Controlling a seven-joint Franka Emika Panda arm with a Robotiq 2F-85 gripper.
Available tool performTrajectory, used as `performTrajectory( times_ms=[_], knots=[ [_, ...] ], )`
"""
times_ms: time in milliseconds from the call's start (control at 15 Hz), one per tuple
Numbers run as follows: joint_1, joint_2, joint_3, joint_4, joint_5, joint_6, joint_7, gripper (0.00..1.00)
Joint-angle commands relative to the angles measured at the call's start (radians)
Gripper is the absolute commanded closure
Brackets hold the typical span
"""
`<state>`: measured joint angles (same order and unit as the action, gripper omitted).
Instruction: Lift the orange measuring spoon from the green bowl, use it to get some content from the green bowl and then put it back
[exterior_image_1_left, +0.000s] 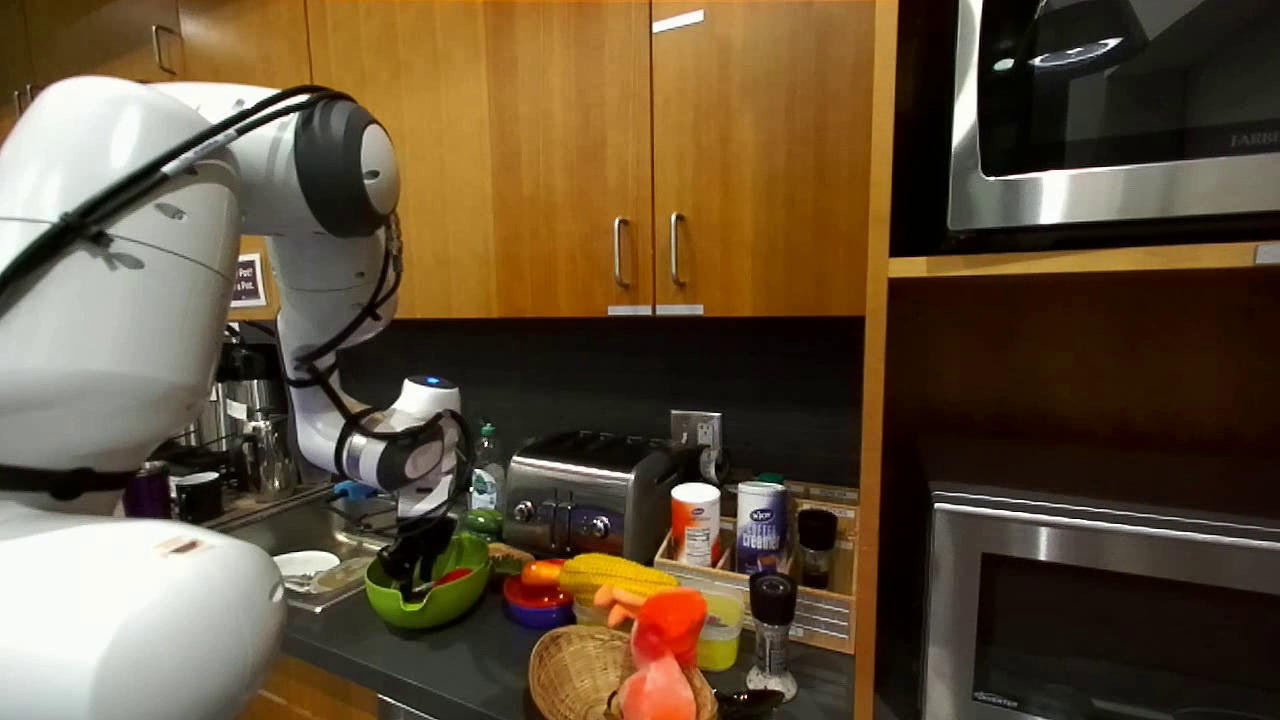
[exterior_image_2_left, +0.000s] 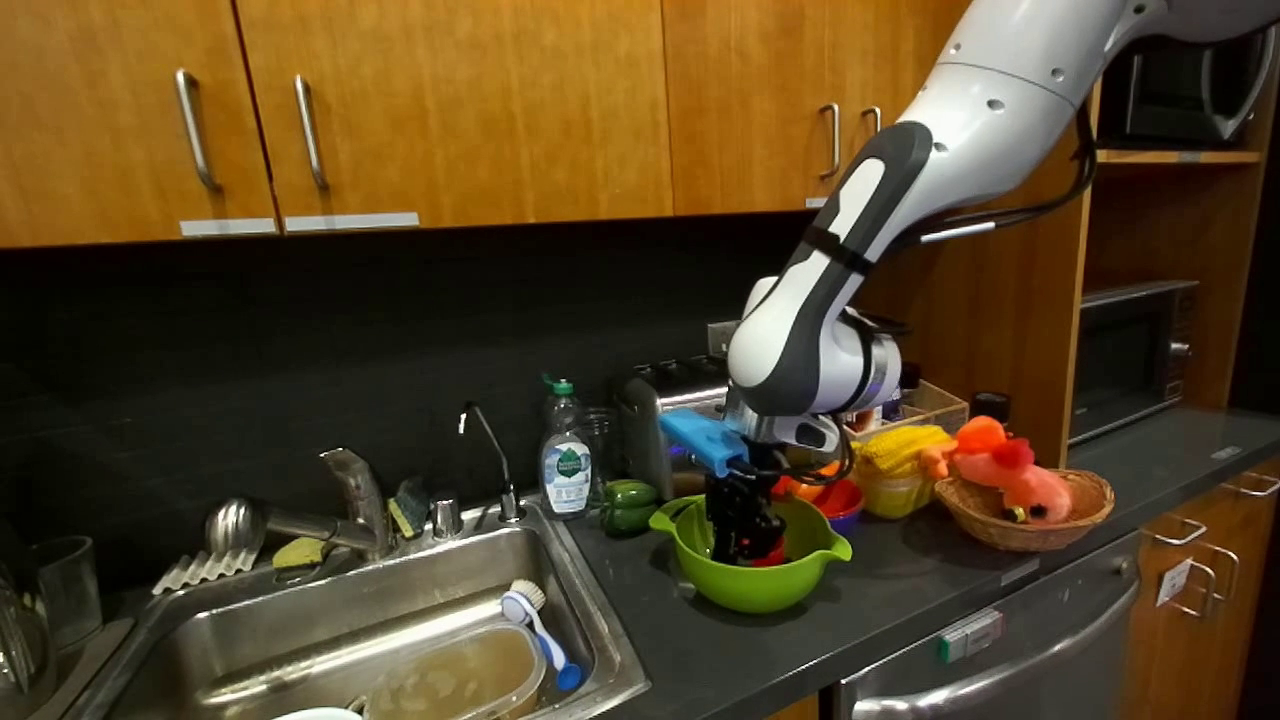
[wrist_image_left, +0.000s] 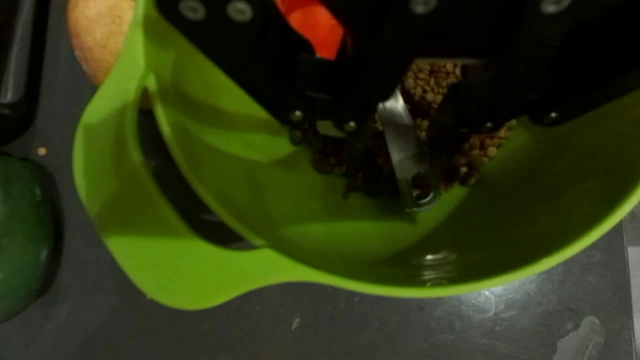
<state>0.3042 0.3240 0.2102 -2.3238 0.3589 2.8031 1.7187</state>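
The green bowl (exterior_image_2_left: 750, 585) stands on the counter in both exterior views, and a heap of brown lentil-like grains (wrist_image_left: 432, 77) lies in it. My gripper (wrist_image_left: 400, 150) points down inside the bowl. Its fingers stand on either side of the metal handle of the orange measuring spoon (wrist_image_left: 400, 135), with a gap visible, at least on the right of the handle. The orange scoop (wrist_image_left: 317, 30) shows through the gripper's linkage in the wrist view. In an exterior view a red-orange part of the spoon (exterior_image_1_left: 452, 577) shows inside the bowl. Dark shadow hides the fingertips partly.
A green pepper (exterior_image_2_left: 630, 507) and dish soap (exterior_image_2_left: 567, 465) stand near the bowl, with the sink (exterior_image_2_left: 620, 650) beside it. Behind is the toaster (exterior_image_1_left: 575, 500). A red bowl (exterior_image_1_left: 540, 592), toy corn (exterior_image_1_left: 615, 577) and a wicker basket (exterior_image_1_left: 575, 670) line the counter.
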Motion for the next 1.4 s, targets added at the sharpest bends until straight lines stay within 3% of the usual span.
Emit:
performTrajectory(
  times_ms=[0, 267, 333, 400, 533, 600, 1067, 1133, 1200, 1267, 1333],
  knots=[
    [-0.001, -0.034, 0.002, -0.028, 0.012, -0.014, 0.008, 0.3],
    [-0.004, -0.033, 0.003, -0.028, 0.013, -0.019, 0.004, 0.05],
    [-0.005, -0.033, 0.003, -0.027, 0.012, -0.023, 0.003, 0.11],
    [-0.005, -0.033, 0.003, -0.026, 0.012, -0.028, 0.002, 0.4],
    [-0.007, -0.035, 0.002, -0.025, 0.011, -0.039, 0.001, 0.36],
    [-0.008, -0.035, 0.002, -0.025, 0.011, -0.045, 0.0, 0.41],
    [-0.018, -0.028, 0.002, -0.015, 0.012, -0.074, -0.009, 0.96],
    [-0.018, -0.028, 0.002, -0.013, 0.011, -0.078, -0.01, 0.99],
    [-0.019, -0.028, 0.001, -0.011, 0.011, -0.083, -0.01, 0.6],
    [-0.019, -0.029, -0.001, -0.009, 0.009, -0.09, -0.009, 0.65],
    [-0.019, -0.03, -0.002, -0.007, 0.007, -0.095, -0.008, 0.65]
  ],
)
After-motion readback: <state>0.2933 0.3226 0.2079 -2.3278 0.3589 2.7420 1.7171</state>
